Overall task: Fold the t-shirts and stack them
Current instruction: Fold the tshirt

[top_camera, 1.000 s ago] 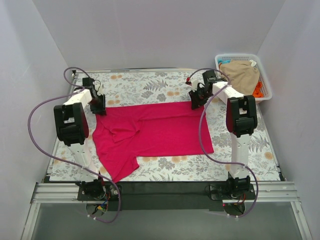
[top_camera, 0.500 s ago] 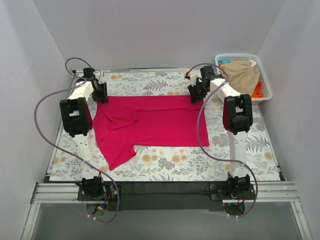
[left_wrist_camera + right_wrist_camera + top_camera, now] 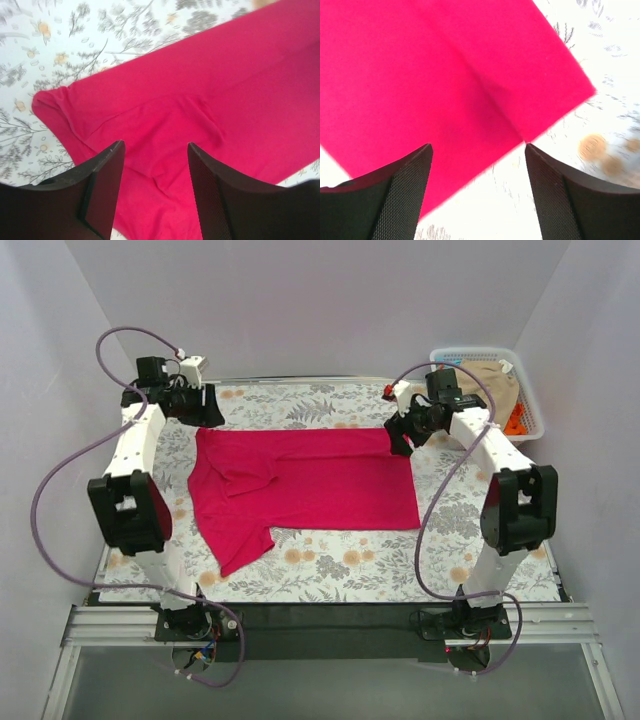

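Observation:
The crimson-pink t-shirt (image 3: pixel 300 485) lies spread on the flowered table, folded lengthwise, with one sleeve trailing toward the near left. It fills the left wrist view (image 3: pixel 200 105) and the right wrist view (image 3: pixel 420 65). My left gripper (image 3: pixel 212 412) is open and empty above the shirt's far left corner. My right gripper (image 3: pixel 400 435) is open and empty above the far right corner. A tan-beige t-shirt (image 3: pixel 487 388) lies heaped in the basket, with orange cloth (image 3: pixel 516 418) beside it.
The white lattice basket (image 3: pixel 535 410) stands at the far right corner of the table. Purple cables loop off both arms. White walls close the table on three sides. The flowered cloth (image 3: pixel 340 565) shows in front of the shirt.
Both grippers carried the shirt's far edge toward the back of the table, then let go and lifted. The shirt now lies flatter and farther back.

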### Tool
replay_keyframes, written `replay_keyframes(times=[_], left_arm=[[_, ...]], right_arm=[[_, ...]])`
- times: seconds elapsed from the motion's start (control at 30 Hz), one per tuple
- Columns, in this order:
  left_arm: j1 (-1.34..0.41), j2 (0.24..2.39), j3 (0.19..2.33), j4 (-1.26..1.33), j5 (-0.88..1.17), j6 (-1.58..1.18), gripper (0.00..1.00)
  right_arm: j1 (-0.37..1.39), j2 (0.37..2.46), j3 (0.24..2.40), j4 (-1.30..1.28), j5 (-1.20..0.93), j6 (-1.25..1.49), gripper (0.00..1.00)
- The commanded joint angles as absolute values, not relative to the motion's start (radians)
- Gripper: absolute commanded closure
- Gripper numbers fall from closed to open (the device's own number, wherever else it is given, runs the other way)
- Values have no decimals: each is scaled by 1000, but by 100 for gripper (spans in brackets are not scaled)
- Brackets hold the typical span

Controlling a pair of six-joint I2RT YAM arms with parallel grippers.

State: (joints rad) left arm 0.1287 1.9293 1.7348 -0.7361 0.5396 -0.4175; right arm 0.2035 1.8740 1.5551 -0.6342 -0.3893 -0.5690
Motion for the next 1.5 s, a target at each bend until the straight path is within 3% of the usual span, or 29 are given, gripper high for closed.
replay_keyframes(times=[0.0,0.17,0.33,1.1,1.23,1.37,1.47], left_arm=[[144,1708,1552,-868,661,-260,51],[187,1527,1298,-903,689,-83,56],[195,1430,1125,-992,661,90,59],[195,1413,1031,-943,560,101,57],[193,1390,970,-899,488,141,57],[195,1400,922,-856,413,144,56],[195,1404,905,-810,374,159,57]], right_arm=[[227,1729,1465,-730,-436,-713,37],[278,1560,1203,-750,-341,-830,50],[342,1450,1049,-735,-258,-859,52],[396,1437,735,-519,-84,-911,57],[397,1448,727,-503,-74,-908,70],[397,1450,733,-502,-61,-904,97],[399,1443,742,-508,-57,-897,99]])
